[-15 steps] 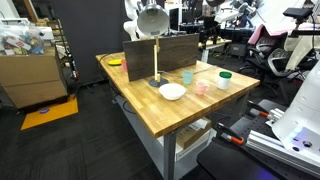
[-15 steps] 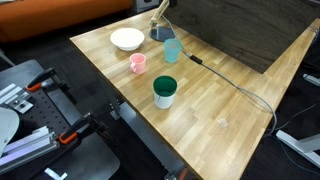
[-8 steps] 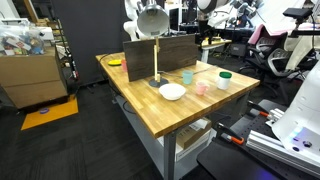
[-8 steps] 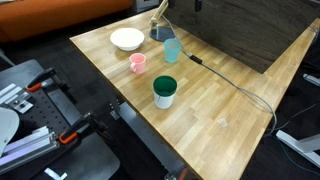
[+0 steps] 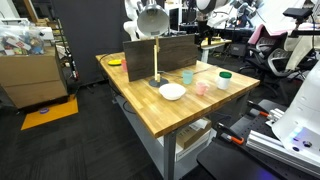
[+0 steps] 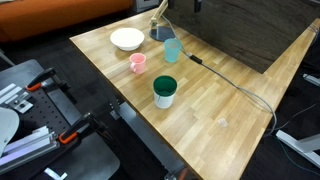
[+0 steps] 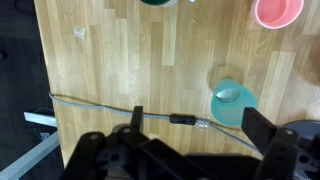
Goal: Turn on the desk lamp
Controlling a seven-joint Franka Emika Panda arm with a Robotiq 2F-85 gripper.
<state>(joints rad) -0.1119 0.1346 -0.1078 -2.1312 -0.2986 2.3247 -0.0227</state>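
Note:
The desk lamp stands near the back of the wooden table (image 5: pixel 150 110). It has a silver dome shade (image 5: pixel 152 20), a thin brass stem (image 5: pixel 156 58) and a small dark base (image 6: pixel 160 33). Its cable (image 6: pixel 235 85) runs across the table and carries a dark inline switch (image 7: pixel 182 119), which also shows in an exterior view (image 6: pixel 197 62). My gripper (image 7: pixel 200 125) is open and empty. It hangs high above the cable and switch, beside a teal cup (image 7: pixel 233 103). Only its tip shows at the top edge of an exterior view (image 6: pixel 197 5).
A white bowl (image 5: pixel 172 91), the teal cup (image 5: pixel 187 77), a pink cup (image 5: pixel 202 88) and a white cup with a green inside (image 5: pixel 224 80) stand around the lamp. A dark upright board (image 6: pixel 240 30) stands at the back of the table. A yellow thing (image 5: pixel 115 62) lies at the far corner.
My arm has shifted a little, and the gripper tip has come into the top of an exterior view. Nothing on the table has moved.

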